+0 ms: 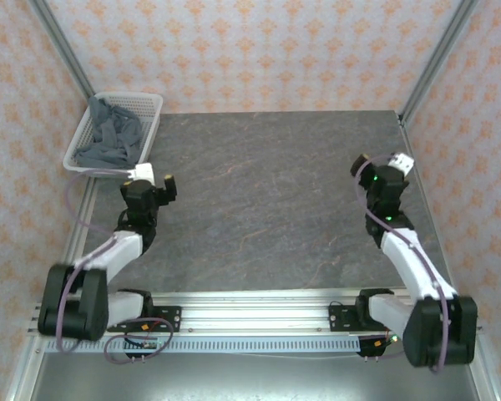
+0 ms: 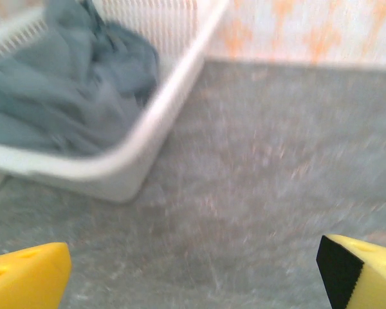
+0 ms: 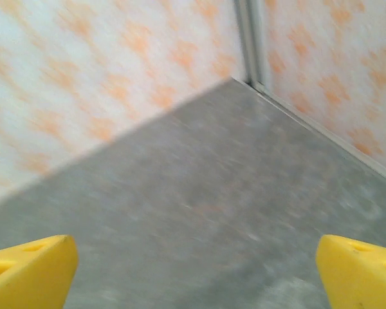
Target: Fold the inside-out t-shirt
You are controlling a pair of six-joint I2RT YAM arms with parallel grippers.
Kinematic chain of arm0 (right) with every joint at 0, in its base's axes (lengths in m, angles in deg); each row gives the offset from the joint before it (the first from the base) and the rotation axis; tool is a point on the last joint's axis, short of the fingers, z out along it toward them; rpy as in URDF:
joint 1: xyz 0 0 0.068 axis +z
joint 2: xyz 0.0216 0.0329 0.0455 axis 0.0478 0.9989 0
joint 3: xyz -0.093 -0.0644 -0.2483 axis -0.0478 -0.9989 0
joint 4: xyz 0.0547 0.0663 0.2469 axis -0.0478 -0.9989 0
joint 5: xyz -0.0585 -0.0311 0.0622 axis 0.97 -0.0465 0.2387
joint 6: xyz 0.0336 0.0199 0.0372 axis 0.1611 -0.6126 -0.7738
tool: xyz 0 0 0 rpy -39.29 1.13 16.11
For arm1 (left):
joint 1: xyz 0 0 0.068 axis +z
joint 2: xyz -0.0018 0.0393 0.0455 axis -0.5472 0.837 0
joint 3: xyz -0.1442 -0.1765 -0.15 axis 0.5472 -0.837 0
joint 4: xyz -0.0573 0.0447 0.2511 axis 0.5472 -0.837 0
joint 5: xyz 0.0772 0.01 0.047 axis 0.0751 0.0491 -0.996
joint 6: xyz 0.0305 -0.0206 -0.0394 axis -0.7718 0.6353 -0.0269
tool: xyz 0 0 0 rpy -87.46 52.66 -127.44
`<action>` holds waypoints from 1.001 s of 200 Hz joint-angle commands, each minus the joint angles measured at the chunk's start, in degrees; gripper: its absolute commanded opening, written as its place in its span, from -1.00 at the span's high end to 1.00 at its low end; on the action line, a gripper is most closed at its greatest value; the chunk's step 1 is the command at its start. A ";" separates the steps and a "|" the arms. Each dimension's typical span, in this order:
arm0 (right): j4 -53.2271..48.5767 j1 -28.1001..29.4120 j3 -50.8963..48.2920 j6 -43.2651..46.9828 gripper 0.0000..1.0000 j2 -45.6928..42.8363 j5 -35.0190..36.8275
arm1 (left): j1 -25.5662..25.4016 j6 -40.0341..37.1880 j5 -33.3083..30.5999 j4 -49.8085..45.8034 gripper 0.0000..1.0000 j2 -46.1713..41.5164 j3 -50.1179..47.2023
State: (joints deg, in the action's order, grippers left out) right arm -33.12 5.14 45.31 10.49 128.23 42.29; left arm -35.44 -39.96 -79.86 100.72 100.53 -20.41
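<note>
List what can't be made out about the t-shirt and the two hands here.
- t-shirt: crumpled in the basket in the top view; sleeves, tag and seams are too small and folded under.
- Left wrist view: blurred, and the t-shirt is cut off by the top and left edges.
- left hand and right hand: most of each finger is cut off by the bottom edge of its wrist view.
</note>
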 commanded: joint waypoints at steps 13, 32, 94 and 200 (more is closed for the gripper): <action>-28.04 9.76 12.08 -10.25 -0.83 0.70 -14.37 | -0.37 12.83 -6.36 -28.54 -1.00 -14.47 10.67; -33.74 18.67 20.26 -9.50 -0.79 7.31 -21.33 | -0.29 22.20 -6.35 -40.75 -0.96 -13.08 19.08; -42.57 30.48 35.67 -9.68 -0.80 22.51 -23.60 | 13.40 29.38 1.11 -71.90 -0.45 28.26 68.23; -43.70 30.57 32.59 -13.58 -0.82 22.05 -21.79 | 23.92 35.24 5.67 -93.07 -0.92 73.85 109.78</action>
State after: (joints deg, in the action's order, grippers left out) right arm -75.39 35.71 78.36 -1.71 151.51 19.34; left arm -12.47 -5.97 -75.60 15.15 172.99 86.71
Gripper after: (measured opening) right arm 0.910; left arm 0.990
